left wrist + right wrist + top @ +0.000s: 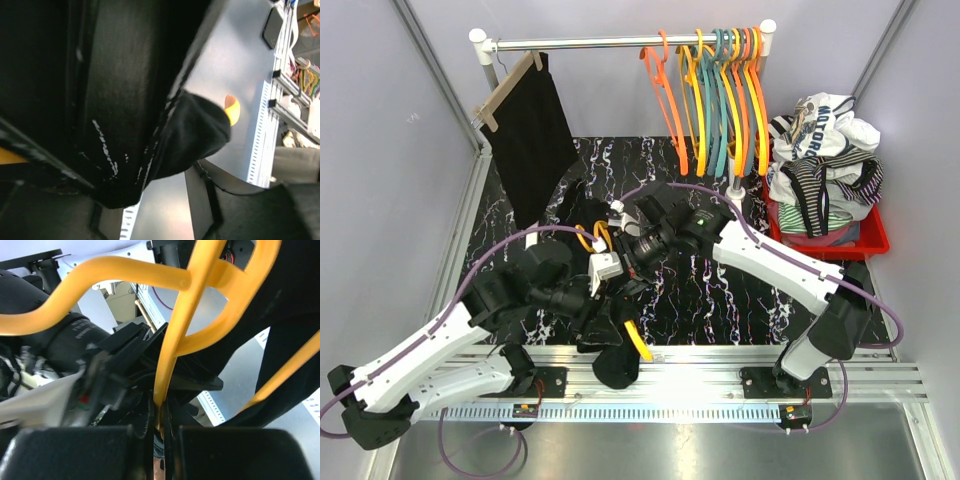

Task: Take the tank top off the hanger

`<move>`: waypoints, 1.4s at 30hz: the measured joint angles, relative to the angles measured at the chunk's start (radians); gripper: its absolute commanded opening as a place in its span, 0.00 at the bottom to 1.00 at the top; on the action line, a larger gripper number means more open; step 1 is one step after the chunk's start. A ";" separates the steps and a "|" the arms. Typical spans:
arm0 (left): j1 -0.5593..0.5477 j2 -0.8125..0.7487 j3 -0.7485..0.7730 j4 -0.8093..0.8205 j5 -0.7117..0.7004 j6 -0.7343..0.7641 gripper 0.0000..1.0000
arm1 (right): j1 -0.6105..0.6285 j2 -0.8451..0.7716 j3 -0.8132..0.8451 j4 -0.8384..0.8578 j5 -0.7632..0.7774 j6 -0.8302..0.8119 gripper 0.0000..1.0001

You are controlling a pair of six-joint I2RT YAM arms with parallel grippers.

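Black, white-veined marble tabletop [720, 300] sits between grey walls [380, 150]. From above, both arms meet mid-table, where the yellow plastic hanger [638, 340] carries the black tank top [615, 368], which droops over the near edge. The left gripper [592, 300] has its jaws partly open. In the left wrist view the other gripper's black finger fills much of the frame, with some dark fabric and one hanger tip showing. Only the right wrist view shows the right gripper [160, 435] pinched tight on a hanger strut.

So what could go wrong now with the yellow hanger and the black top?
The right arm's jaws pinch just one thin bar of the yellow hanger, so it might twist or slip out. A hanger end pokes from the black tank top, so pulling could snag or stretch the cloth. The top also droops over the front rail and might slide off.
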 measured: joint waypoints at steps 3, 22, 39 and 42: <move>-0.013 0.018 0.000 -0.027 -0.011 -0.018 0.37 | -0.004 0.000 0.007 -0.018 0.017 -0.011 0.00; -0.494 0.039 0.068 0.067 -0.222 -0.284 0.99 | -0.056 0.219 0.119 0.148 0.589 0.054 0.00; -0.494 0.043 0.259 -0.304 -1.003 -0.512 0.99 | -0.064 0.196 0.064 0.309 0.464 0.191 0.00; -0.494 0.142 0.259 -0.341 -1.083 -0.542 0.99 | -0.064 0.189 0.064 0.343 0.443 0.232 0.00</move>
